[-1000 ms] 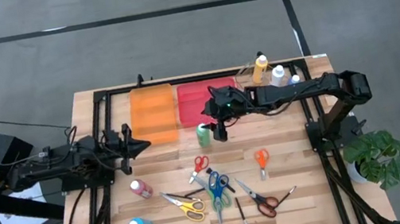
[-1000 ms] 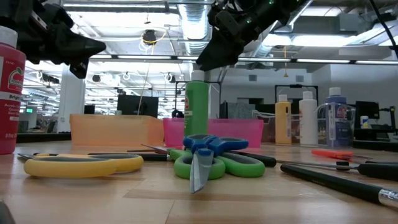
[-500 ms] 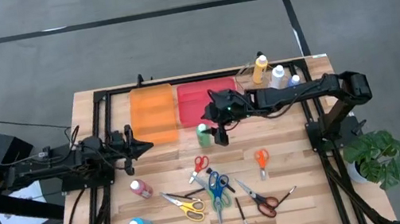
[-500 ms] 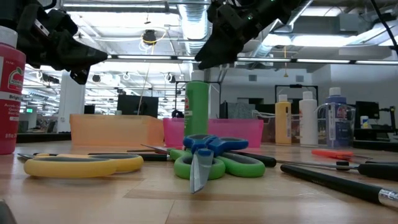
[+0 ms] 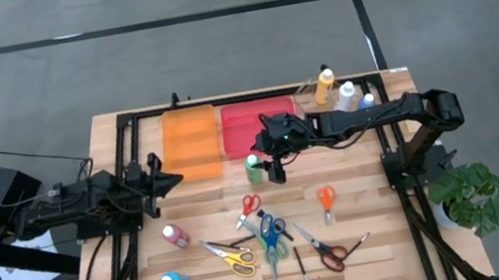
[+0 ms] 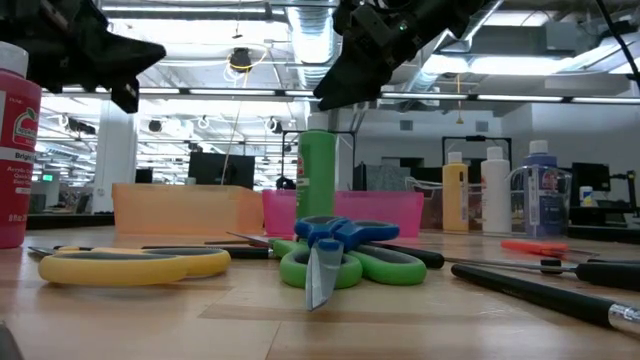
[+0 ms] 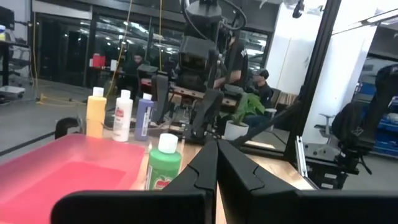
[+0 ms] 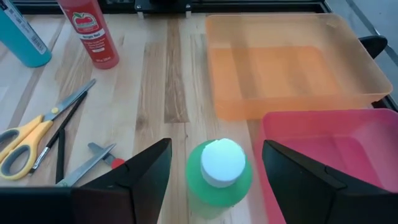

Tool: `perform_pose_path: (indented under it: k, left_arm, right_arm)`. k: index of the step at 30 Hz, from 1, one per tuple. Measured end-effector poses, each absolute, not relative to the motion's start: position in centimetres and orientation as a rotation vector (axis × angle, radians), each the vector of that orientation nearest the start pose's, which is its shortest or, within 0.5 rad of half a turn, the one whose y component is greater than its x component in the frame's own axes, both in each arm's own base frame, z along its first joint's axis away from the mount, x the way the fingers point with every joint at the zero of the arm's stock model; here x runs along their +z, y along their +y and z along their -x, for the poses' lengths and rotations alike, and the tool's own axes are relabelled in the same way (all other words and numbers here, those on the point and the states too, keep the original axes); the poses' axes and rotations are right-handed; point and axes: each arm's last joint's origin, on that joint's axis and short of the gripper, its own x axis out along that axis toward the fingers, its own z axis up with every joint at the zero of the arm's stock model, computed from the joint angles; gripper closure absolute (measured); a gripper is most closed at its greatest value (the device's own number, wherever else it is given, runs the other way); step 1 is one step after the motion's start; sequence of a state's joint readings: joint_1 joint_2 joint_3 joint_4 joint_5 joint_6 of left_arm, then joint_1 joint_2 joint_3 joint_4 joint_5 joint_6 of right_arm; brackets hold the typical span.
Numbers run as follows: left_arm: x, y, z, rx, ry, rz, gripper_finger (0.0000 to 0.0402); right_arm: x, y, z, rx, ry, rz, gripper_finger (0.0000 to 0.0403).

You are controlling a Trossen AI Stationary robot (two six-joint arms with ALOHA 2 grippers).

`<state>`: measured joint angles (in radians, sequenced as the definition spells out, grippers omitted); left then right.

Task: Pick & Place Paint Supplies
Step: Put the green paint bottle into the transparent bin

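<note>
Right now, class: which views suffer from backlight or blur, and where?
Low view: bright ceiling lights silhouette the right gripper above the green bottle; the nearest brush is blurred. Right wrist view: its fingers are dark, the table evenly lit.

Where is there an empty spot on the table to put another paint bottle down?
The orange tray and pink tray look empty. Bare wood lies right of the orange scissors and between the pink bottle and the trays. The front middle is crowded with scissors and brushes.
</note>
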<state>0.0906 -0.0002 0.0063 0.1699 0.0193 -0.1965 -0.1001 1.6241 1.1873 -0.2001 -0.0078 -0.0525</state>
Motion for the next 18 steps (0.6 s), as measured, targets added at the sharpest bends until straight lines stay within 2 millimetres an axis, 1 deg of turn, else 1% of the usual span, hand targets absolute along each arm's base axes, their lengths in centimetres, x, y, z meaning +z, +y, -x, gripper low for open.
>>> perform_pose_path:
  k: [2, 7, 18]
  left_arm:
    - [17.73, 0.82, -9.62, 0.061, -0.133, 0.189, 0.0401]
    - [17.46, 0.83, -9.65, 0.063, -0.106, 0.191, 0.0401]
    - [17.39, 0.83, -9.65, 0.064, -0.098, 0.191, 0.0401]
  right_arm:
    - [26.03, -3.57, -35.74, -0.072, 0.638, 0.016, 0.0154]
    - [26.09, -3.59, -35.78, -0.072, 0.632, 0.020, 0.0154]
    - [26.31, -3.62, -35.98, -0.066, 0.601, 0.047, 0.0154]
